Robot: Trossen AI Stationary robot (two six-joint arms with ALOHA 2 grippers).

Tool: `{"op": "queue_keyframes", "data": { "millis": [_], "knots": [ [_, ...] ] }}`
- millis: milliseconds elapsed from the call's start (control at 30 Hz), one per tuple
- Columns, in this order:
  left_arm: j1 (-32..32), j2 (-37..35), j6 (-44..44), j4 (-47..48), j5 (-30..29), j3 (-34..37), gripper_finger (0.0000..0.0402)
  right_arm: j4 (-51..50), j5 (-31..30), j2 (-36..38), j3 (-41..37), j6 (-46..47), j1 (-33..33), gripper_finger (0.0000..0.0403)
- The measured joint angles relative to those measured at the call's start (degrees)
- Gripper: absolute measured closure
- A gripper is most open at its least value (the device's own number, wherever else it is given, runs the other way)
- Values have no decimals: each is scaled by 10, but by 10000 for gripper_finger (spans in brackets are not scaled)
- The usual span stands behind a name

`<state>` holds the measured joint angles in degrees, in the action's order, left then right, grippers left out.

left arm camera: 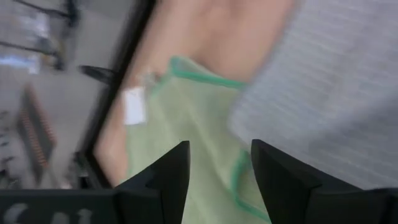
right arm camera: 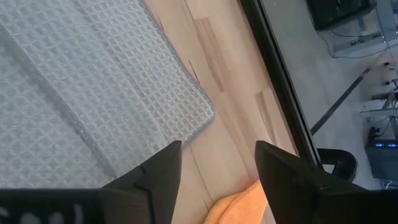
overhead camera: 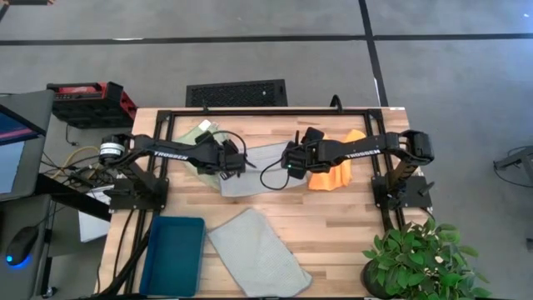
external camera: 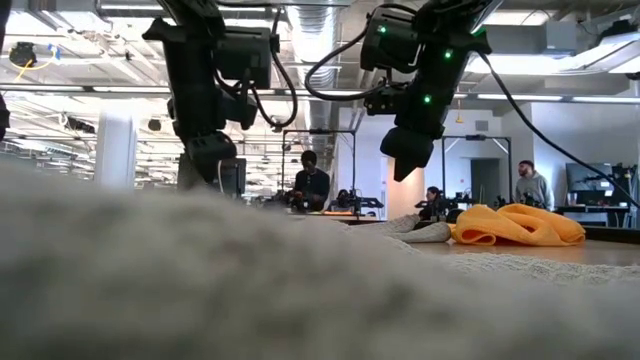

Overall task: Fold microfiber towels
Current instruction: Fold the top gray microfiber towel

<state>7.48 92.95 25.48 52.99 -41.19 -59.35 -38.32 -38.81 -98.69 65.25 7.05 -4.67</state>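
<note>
Microfiber towels: the grey-blue towel (overhead camera: 254, 167) in hand lies mid-table between both arms, doubled over, one layer's hemmed corner showing on the wood in the right wrist view. Left gripper (left arm camera: 217, 177) and right gripper (right arm camera: 217, 168) both hang above it with fingers spread and nothing between them. I judge a fold just laid down; to do it well I would check edge alignment, lift straight up, and avoid dragging the top layer. Second grey-blue towel (overhead camera: 258, 254) lies flat near the front edge beside the teal bin (overhead camera: 172, 250). Green towel (left arm camera: 186, 118) with white tag peeks from under the left arm; orange towel (external camera: 520, 225) sits crumpled under the right. Arms hide the fold's middle from above; the low view is blocked by foreground cloth.
</note>
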Motion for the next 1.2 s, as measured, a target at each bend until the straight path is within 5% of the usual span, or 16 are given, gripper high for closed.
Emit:
{"op": "queue_keyframes", "data": {
  "millis": [300,500,767,1033,1200],
  "knots": [
    [40,-3,-6,1,41,0,236,0,17,0,0,1,0,184],
    [-10,-34,-18,-3,73,-20,236,0,60,0,0,1,1,184],
    [-73,-28,-223,-104,185,-32,236,7,60,0,0,1,0,186],
    [-78,75,-268,-145,165,-31,236,12,60,0,0,1,5,187],
    [-77,116,-290,-170,101,-31,236,12,61,0,0,0,5,187]
  ]
}}
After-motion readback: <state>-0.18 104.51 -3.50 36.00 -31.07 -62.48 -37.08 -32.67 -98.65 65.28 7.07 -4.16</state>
